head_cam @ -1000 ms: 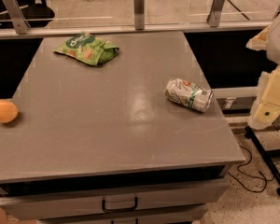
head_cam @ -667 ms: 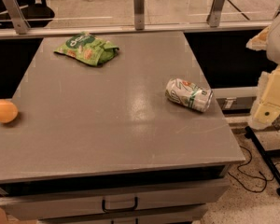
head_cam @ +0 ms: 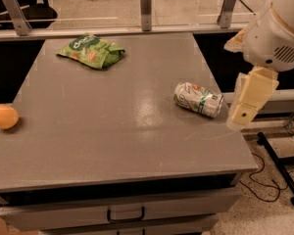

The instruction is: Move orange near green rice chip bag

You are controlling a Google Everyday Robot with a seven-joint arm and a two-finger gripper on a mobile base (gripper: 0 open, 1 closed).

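The orange sits at the far left edge of the grey table, half over the rim. The green rice chip bag lies flat at the table's back left. My gripper hangs as a cream-coloured piece under the white arm, over the table's right edge beside the can. It is far from both the orange and the bag, and it holds nothing that shows.
A white-and-green drink can lies on its side at the right of the table. A rail with metal posts runs behind the table. A drawer handle shows on the front. Cables lie on the floor at the right.
My arm and gripper have moved left, from beyond the table's right side to over its right edge near the can. The orange, the bag and the can have not moved.
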